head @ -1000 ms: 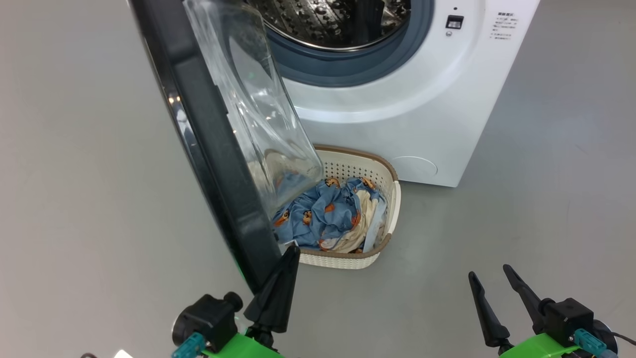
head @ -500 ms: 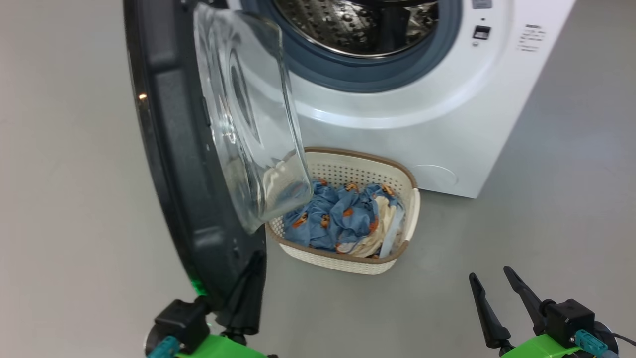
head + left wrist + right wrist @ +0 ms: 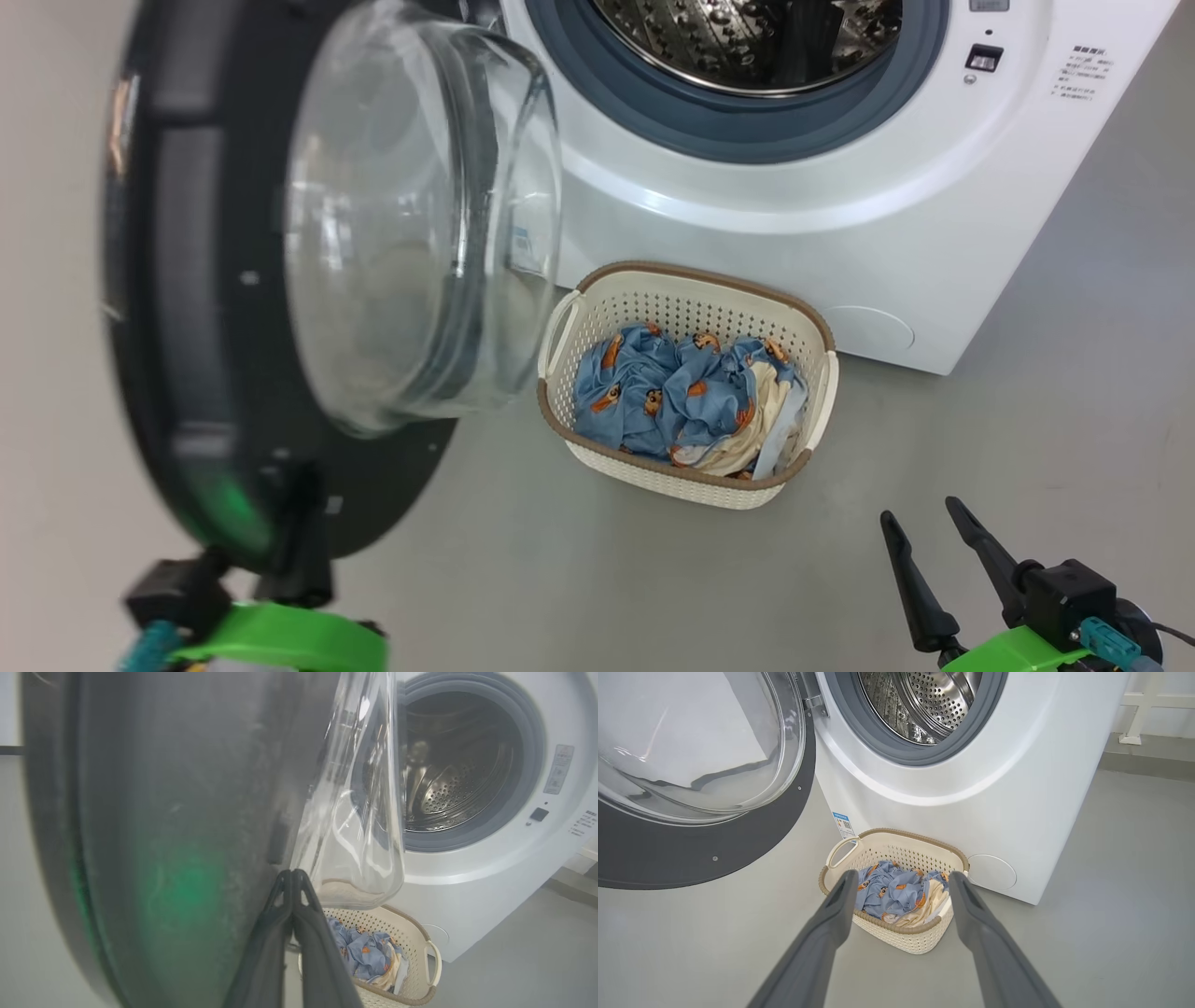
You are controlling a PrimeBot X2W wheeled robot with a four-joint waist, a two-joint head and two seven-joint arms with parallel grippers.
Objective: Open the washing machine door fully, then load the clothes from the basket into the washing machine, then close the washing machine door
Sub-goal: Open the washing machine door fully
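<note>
The door (image 3: 215, 308) has swung much wider vs a sec ago and no longer hangs over the basket (image 3: 691, 275). The left tool (image 3: 292, 877) is pinched shut, holds nothing, tips at the door's dark inner side, prob. pushing it. The right tool (image 3: 919, 509) is wide open, empty. The clothes (image 3: 672, 392) sit in the basket by the washer (image 3: 840, 233), so loading can start soon.

No wording can be read anywhere. The washing machine (image 3: 840, 233) carries a few lines of small dark print (image 3: 1078, 73) on its white front, right of the drum opening, too small to make out. A grey label (image 3: 558, 769) higher up and a blue sticker (image 3: 844, 824) with a square code, low on the front, are equally illegible.
</note>
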